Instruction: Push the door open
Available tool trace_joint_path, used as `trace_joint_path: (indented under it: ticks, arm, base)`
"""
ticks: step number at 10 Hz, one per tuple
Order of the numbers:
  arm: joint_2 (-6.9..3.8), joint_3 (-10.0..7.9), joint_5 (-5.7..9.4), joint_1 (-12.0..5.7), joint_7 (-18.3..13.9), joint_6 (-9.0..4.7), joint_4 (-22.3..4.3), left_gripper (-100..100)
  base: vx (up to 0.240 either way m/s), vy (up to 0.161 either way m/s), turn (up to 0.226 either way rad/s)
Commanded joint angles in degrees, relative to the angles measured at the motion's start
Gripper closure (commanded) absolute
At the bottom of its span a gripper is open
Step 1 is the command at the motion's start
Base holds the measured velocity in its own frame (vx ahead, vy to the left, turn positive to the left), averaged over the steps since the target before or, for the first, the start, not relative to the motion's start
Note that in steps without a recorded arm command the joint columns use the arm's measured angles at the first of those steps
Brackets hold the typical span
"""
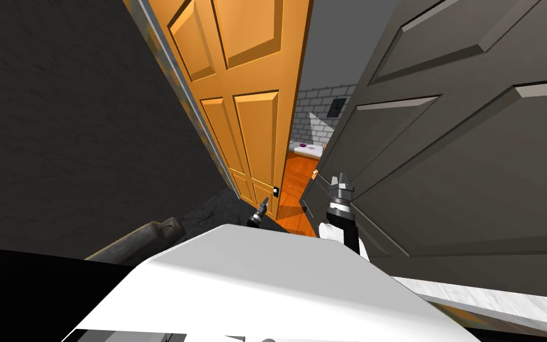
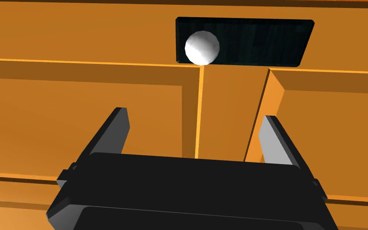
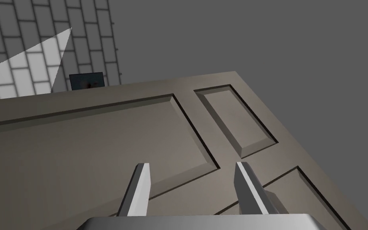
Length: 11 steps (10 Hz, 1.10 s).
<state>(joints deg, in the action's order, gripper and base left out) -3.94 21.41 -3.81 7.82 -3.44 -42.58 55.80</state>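
Note:
Two panelled doors stand ajar with a narrow gap between them. The orange door point(image 1: 237, 89) is on the left and the grey-brown door point(image 1: 456, 148) on the right. The orange door carries a white knob point(image 2: 202, 48) on a black plate point(image 2: 259, 42); the knob point(image 1: 276, 190) sits near its free edge. My left gripper point(image 1: 262, 205) point(image 2: 195, 127) is open, pointing at the orange door's face just short of the knob. My right gripper point(image 1: 342, 178) point(image 3: 191, 175) is open too, close over the grey-brown door's panels point(image 3: 99, 135) near its free edge.
Through the gap lie an orange floor point(image 1: 293, 190), a white mattress point(image 1: 305, 149) and a grey brick wall point(image 1: 320, 101) with a dark plaque point(image 1: 336, 107). A dark wall point(image 1: 76, 130) runs along my left. A grey-brown cylinder point(image 1: 148, 237) lies low on the left.

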Motion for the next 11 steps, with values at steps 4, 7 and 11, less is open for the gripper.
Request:
trace_joint_path:
  ticks: [4, 7, 11]
  arm:
    - [-0.16, -0.4, 0.08, -0.42, 0.3, -0.37, -0.6, -100]
    - [0.09, -0.83, 0.16, -0.86, 0.5, -0.8, -1.3, -100]
    - [0.61, -1.16, 0.22, -1.16, 0.7, -1.07, -1.7, -100]
  base:
    - [0.069, -0.048, -0.015]
    - [0.183, -0.07, -0.022]
    - [0.127, -0.054, -0.009]
